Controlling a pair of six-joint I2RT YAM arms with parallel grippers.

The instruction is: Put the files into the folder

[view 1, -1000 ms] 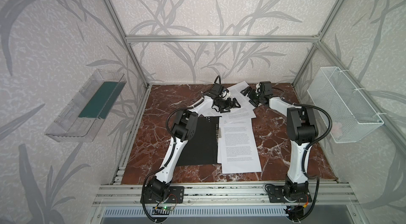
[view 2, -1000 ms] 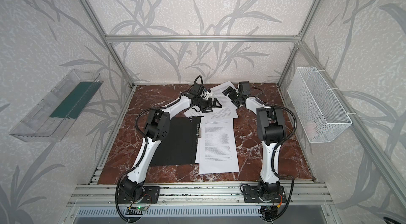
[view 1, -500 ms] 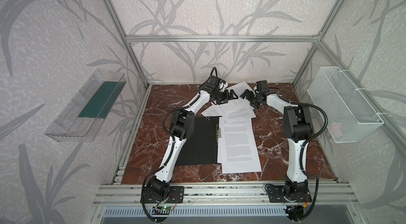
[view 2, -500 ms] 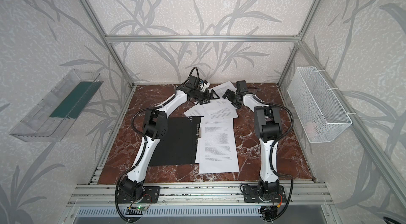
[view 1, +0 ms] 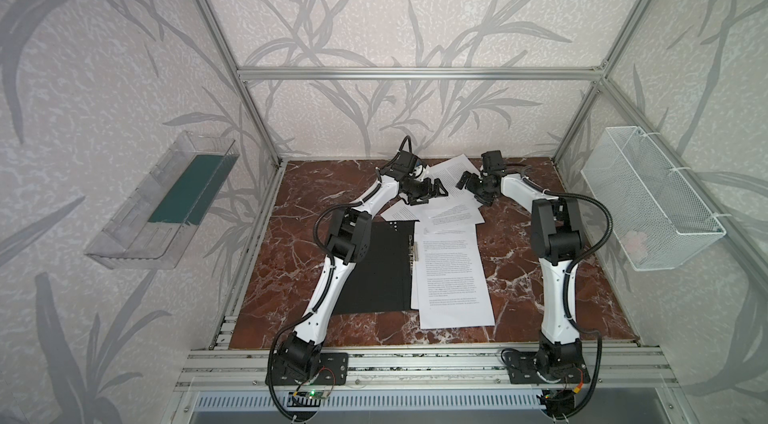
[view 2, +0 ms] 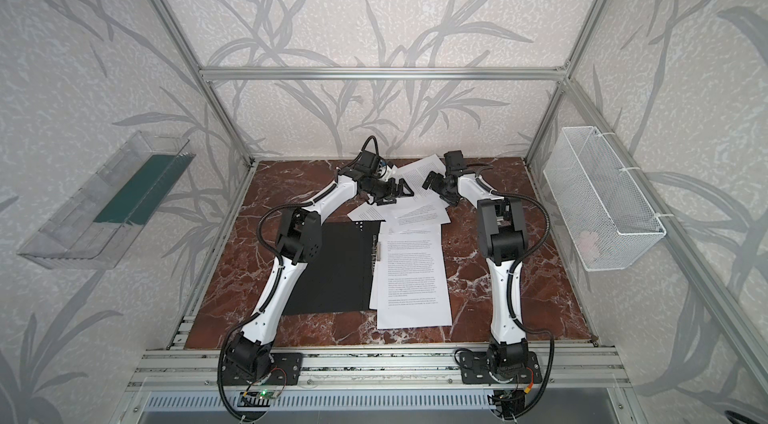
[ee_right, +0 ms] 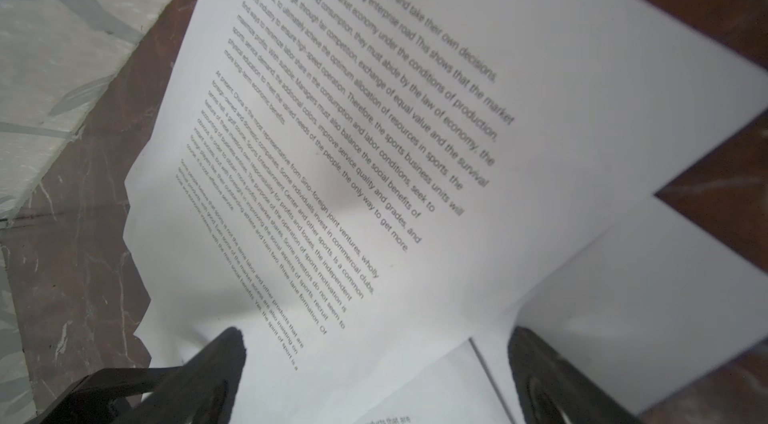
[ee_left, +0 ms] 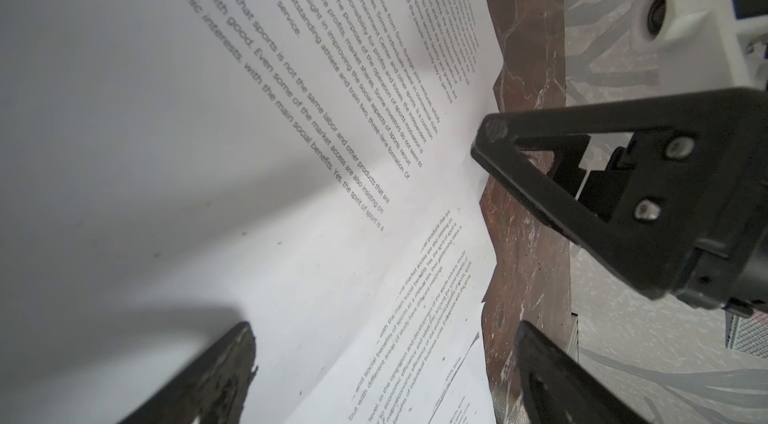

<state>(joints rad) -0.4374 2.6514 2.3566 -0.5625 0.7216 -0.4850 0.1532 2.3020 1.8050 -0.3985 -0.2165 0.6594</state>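
The folder [view 1: 374, 264] [view 2: 332, 268] lies open on the marble table, black inside up, with its metal spine clip [view 1: 412, 251] at the middle. Several files [view 1: 453, 276] [view 2: 411, 276] rest on its right half. More files [view 1: 453, 214] [view 2: 419, 216] lie fanned behind it, up to the back wall. Over that back pile, my left gripper [view 1: 436, 189] [view 2: 401, 189] [ee_left: 384, 339] and right gripper [view 1: 467, 183] [view 2: 432, 183] [ee_right: 376, 339] face each other. Both are open with nothing held. A printed sheet [ee_left: 249, 110] [ee_right: 374, 131] spans under both and looks slightly bowed.
A clear plastic tray [view 1: 166, 206] with a green insert hangs on the left wall. A white wire basket [view 1: 648, 201] hangs on the right wall. Aluminium frame posts stand at the table's back corners, and rails run along its front edge.
Both grippers have shifted only slightly over the back pile and stayed open. The left wrist rose toward the back wall, then came down a little. The sheets lie much as before.
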